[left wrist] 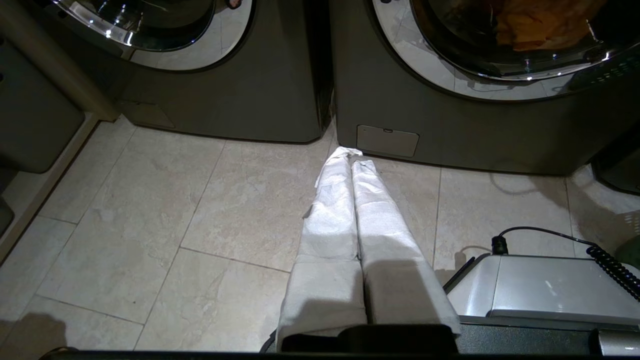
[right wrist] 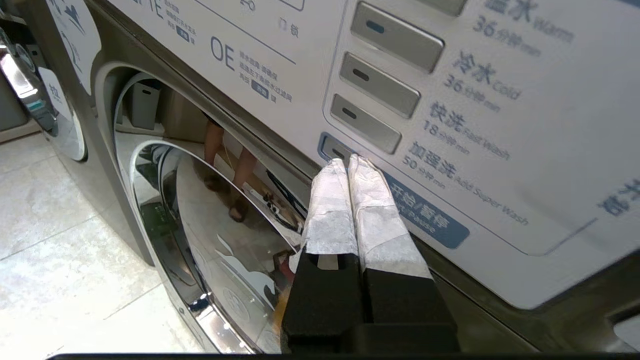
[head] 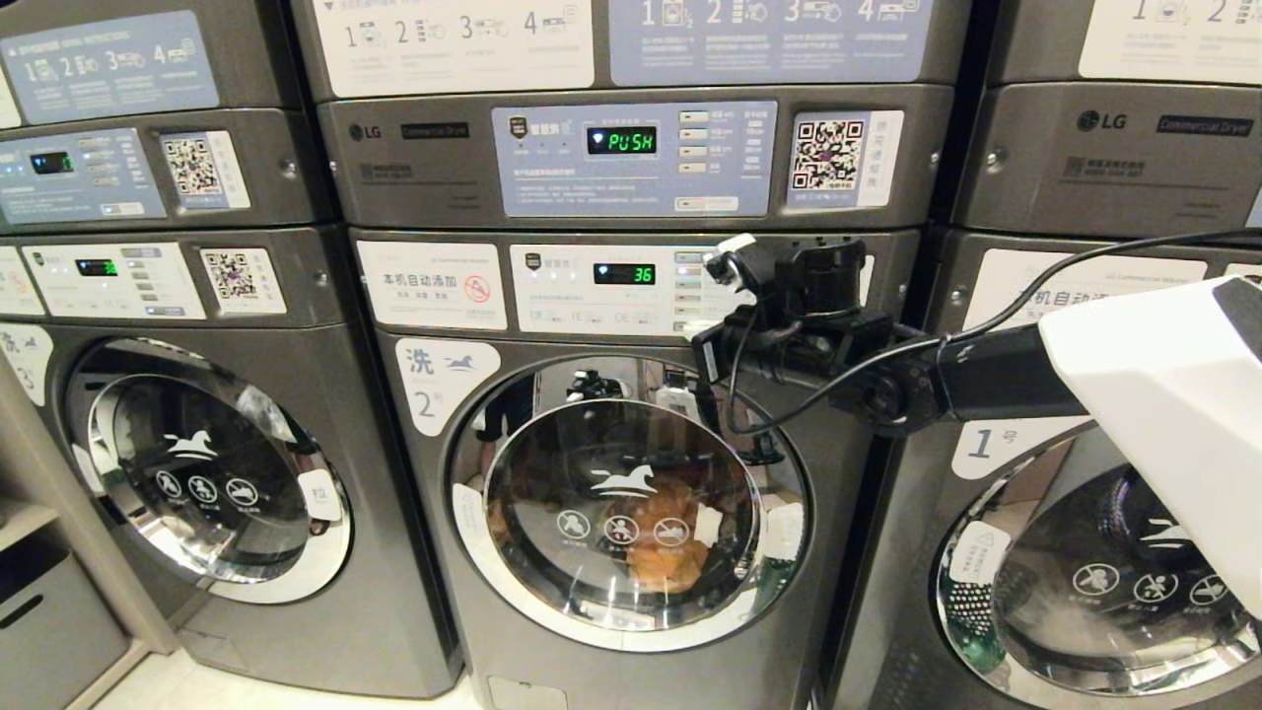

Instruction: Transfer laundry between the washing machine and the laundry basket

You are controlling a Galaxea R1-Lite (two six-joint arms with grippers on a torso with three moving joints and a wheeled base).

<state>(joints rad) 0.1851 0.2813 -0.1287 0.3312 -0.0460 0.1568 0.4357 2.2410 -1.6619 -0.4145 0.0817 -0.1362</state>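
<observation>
The right gripper (right wrist: 348,162) was raised to the control panel (head: 611,286) of the washing machine (head: 631,493), the middle unit labelled 2, with its cloth-wrapped fingers pressed together and empty, their tips at the lowest button (right wrist: 336,149) of a column, just above the blue start/pause label (right wrist: 425,215). Whether the tips touched the button could not be told. Step in hand, as judged: operating the panel, not handling laundry. The round door (head: 626,503) was closed, the display (head: 624,274) read 36, and an orange garment (head: 666,537) lay inside behind the glass. The next move would call for a short, straight press into the button without sliding onto the neighbouring one, then clearing the arm away from the door. The left gripper (left wrist: 352,155) hung low, parked above the floor tiles (left wrist: 175,225) near the foot of the machine, fingers likewise closed on nothing. Count: 3 front-loaders in the lower row (labelled 3 on the left (head: 197,463), 2 in the middle, 1 on the right (head: 1094,562)), 3 dryer panels above, 2 grippers, 1 garment visible. The laundry basket could not be identified with certainty; only a green edge (left wrist: 631,247) showed at the right margin of the left wrist view.
</observation>
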